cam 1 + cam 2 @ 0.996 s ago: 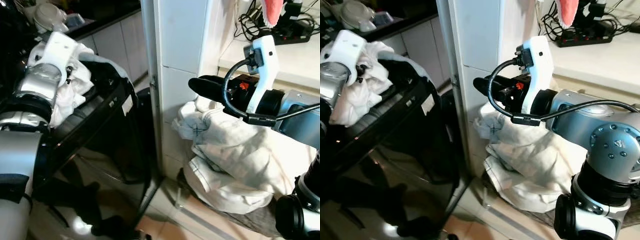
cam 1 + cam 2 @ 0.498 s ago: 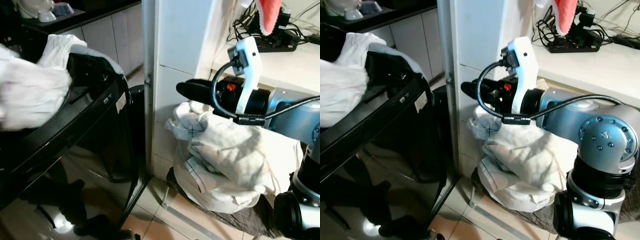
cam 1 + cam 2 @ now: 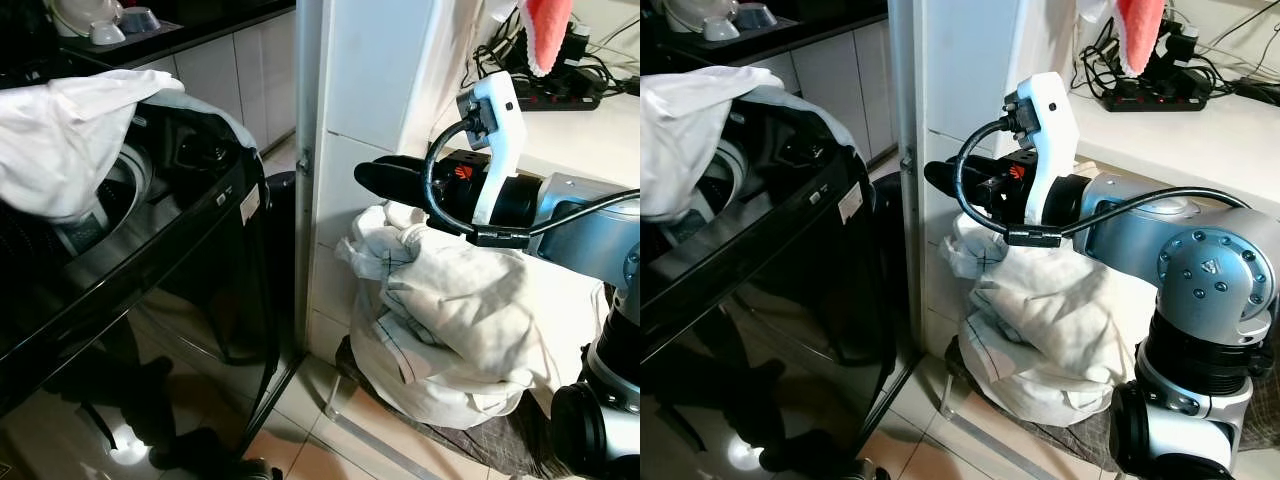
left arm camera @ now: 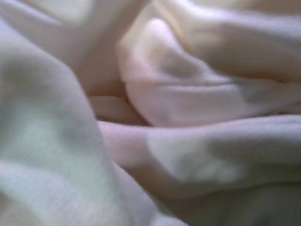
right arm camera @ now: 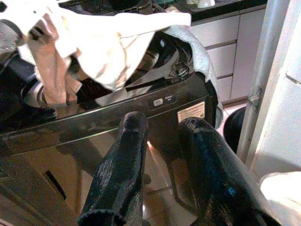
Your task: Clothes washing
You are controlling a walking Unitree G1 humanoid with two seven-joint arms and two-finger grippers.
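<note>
Our right gripper [image 5: 155, 169] is held out in front of us, above the pile of white laundry [image 3: 450, 320], and its two black fingers [image 5: 120, 174] stand a little apart with nothing between them. The fingers point toward the black washing machine [image 3: 150, 270] on our left side. For our left gripper we cannot tell if it is spread or pressed together, because its wrist camera sees only folds of white cloth [image 4: 150, 117] very close.

A white garment [image 3: 70, 130] hangs over the open top of the washing machine, on the left side, and part of it falls down into the opening. In the right wrist view the same garment [image 5: 108, 42] lies across the machine's rim, and a pale pinkish piece hangs from it. Under the garment we see a part of the round drum [image 3: 110, 200]. The front of the machine is glossy and dark, with a small white label [image 3: 250, 205] near its upper edge.

The pile of white laundry sits on a dark seat with metal legs, just beside a white cabinet wall [image 3: 370, 120] and to the right of the machine. The pile is full and rises above the seat.

Behind our right arm there is a pale counter [image 3: 590, 130] with a black power strip [image 3: 570, 95] and several cables, and something red-pink [image 3: 548, 30] hangs above it. At the far left, on a dark counter [image 3: 200, 20], some bowls [image 3: 125, 20] stand. The floor has light tiles [image 3: 330, 445].
</note>
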